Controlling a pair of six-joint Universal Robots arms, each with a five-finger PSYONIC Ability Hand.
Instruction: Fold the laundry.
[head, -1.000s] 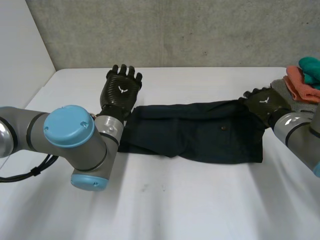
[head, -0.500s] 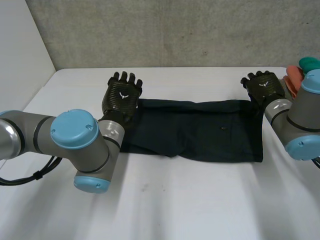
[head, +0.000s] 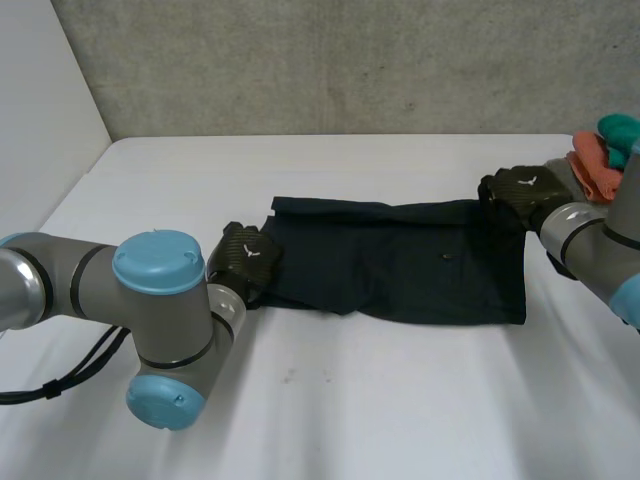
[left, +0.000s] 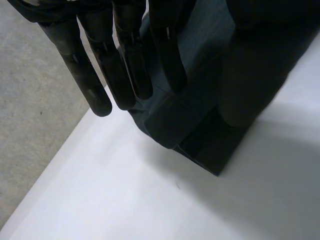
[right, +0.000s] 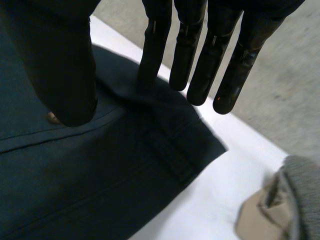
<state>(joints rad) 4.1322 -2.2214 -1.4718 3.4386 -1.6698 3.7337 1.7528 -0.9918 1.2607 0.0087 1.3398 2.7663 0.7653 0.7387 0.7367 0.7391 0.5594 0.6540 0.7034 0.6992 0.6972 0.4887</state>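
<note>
A dark garment (head: 400, 260) lies flat and lengthwise across the middle of the white table (head: 330, 410), with a small button on its upper layer. My left hand (head: 245, 258) is down at its left end. In the left wrist view the fingers (left: 125, 60) reach straight over the folded corner of the garment (left: 200, 115), with the thumb above the cloth. My right hand (head: 520, 190) is at the far right corner. There its fingers (right: 190, 50) are straight, one tip touches the edge of the garment (right: 75, 170), and the thumb hovers over it.
A pile of folded clothes (head: 600, 165) in orange, teal and grey sits at the table's right edge, close to my right hand; its grey piece (right: 300, 190) lies just past the garment's corner. A concrete wall (head: 350, 60) runs behind the table.
Both hands came down from above the table's far side onto the garment's ends. The left hand moved nearer and lower to the left end; the right settled on the far right corner.
</note>
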